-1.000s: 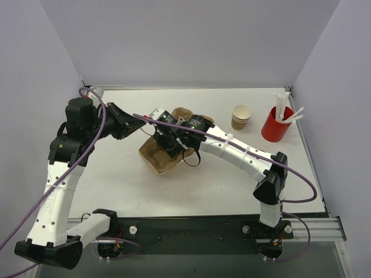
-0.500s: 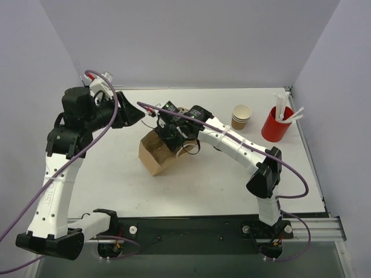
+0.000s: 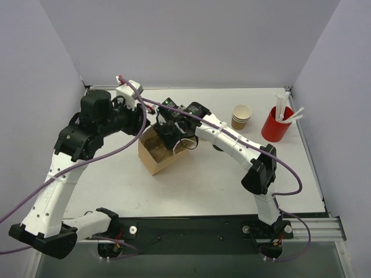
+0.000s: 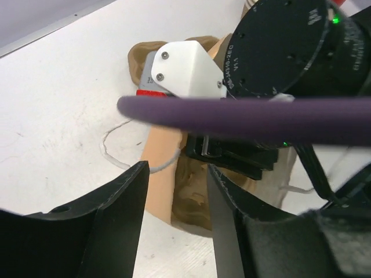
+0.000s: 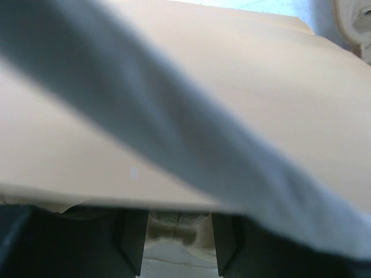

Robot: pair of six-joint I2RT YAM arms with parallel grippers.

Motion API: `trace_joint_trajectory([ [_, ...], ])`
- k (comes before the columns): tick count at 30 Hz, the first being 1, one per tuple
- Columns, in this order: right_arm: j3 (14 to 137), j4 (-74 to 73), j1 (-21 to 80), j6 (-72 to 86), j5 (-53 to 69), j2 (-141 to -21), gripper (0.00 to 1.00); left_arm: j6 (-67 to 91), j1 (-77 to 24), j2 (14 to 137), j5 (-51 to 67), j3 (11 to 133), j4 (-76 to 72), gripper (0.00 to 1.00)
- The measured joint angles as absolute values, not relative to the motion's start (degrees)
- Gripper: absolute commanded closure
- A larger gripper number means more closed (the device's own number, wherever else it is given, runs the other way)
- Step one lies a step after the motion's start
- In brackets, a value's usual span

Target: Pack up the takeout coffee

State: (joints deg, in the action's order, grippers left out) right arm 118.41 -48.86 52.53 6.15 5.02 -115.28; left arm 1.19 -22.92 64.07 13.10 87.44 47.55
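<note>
Change over the last second, top view: the left gripper was nearly closed and down beside the bag. Its arm has since swung round and reached in toward the bag. The gripper now hangs just beside the bag's left upper edge, fingers spread, nothing between them. The bag lay low and crumpled. It now stands tilted on its base with its mouth open upward. The right gripper has stayed in the bag's mouth, fingers open. Its wrist camera shows little but tan paper close up. The right arm's elbow has shifted left.

The coffee cup, the top one of a short stack, has not moved. It stands at the far right of the table, well apart from the bag and outside it. The red cup of white sticks sits just to its right, also unmoved.

Surface: white tabletop, faintly scuffed. A white string handle of the bag trails on it in the left wrist view. A black rail along the near edge carries both arm bases.

Room: plain pale lilac walls on three sides. Purple cables loop off both arms.
</note>
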Motion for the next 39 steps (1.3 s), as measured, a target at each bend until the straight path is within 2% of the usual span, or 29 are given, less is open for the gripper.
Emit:
trace_joint_trajectory([
  [14, 118.5, -50.7, 51.8, 7.5, 5.6, -116.2, 0.80, -5.8, -27.5, 72.2, 4.6, 91.4, 49.4, 0.55],
  [31, 118.6, -51.8, 50.3, 9.4, 5.6, -116.3, 0.80, -6.7, -28.0, 73.1, 7.1, 89.9, 48.1, 0.54],
  [39, 118.6, -51.2, 48.5, 10.8, 6.9, -117.0, 0.81, -6.5, -28.0, 72.0, 8.0, 83.8, 44.2, 0.49],
])
